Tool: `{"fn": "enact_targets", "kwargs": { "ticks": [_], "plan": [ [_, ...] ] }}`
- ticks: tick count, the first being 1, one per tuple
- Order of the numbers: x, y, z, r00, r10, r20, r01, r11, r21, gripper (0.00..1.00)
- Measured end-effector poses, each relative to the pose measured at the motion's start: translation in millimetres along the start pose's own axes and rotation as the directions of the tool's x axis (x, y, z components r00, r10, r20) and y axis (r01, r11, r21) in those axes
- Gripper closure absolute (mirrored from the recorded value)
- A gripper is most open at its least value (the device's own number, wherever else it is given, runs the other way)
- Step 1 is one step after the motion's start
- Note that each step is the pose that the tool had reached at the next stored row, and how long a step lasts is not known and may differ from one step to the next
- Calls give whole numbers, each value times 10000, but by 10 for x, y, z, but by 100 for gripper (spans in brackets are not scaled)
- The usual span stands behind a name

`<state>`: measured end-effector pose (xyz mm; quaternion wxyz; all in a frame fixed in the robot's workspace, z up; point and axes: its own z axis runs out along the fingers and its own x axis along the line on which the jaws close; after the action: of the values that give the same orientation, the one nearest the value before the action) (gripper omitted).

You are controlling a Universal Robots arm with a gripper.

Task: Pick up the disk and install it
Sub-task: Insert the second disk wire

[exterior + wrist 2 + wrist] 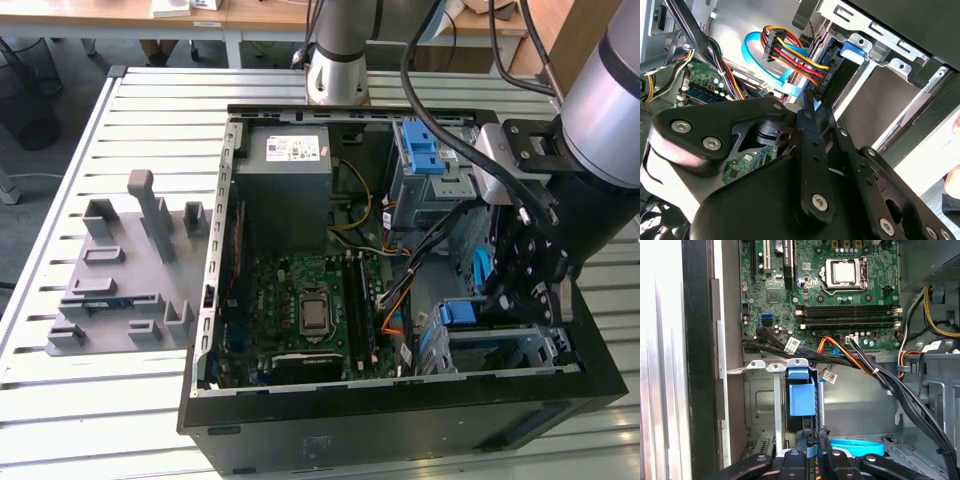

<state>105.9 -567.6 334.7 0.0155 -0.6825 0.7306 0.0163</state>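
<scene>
The open computer case (400, 400) lay on its side on the slatted table (60, 400), motherboard (310, 300) facing up, and the arm had its gripper (520, 290) down in the drive-bay corner at the exterior view's right. In the first wrist view the disk (801, 399) stood on edge in the metal drive cage (760, 405), its blue carrier frame facing the camera, with the gripper (812, 452) just below it. The fingers were drawn close together at the disk's cabled edge; whether they actually pinched it I couldn't tell. In the second wrist view the power cable bundle (790, 55) and a light-blue ribbon cable (752, 50) ran to that end. Handling, as I judged it: a stiff, fairly dense slab (shock-sensitive inside), smooth metal faces likely slippery, so the plastic frame's edges looked the safest hold, well clear of connectors.
</scene>
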Motion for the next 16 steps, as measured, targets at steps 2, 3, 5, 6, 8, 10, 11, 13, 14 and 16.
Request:
{"fn": "enact_targets", "kwargs": {
  "ticks": [2,3,5,6,8,10,11,13,14,16],
  "plan": [
    [-1,0,-13,10000,0,0,0,10000,0,76],
    [-1,0,-19,10000,0,0,0,10000,0,76],
    [-1,0,-31,10000,0,1,0,10000,0,76],
    [-2,0,-40,10000,0,1,0,10000,0,76],
    [-3,0,-61,10000,0,1,0,10000,0,76],
    [-4,0,-89,10000,0,0,0,10000,0,76],
    [-5,0,-101,10000,1,1,-1,10000,0,76],
    [-5,1,-105,10000,0,4,0,10000,-1,78],
    [-5,0,-105,10000,0,4,0,10000,-1,78],
    [-5,-10,-103,10000,1,0,-1,10000,-2,84]
  ]
}}
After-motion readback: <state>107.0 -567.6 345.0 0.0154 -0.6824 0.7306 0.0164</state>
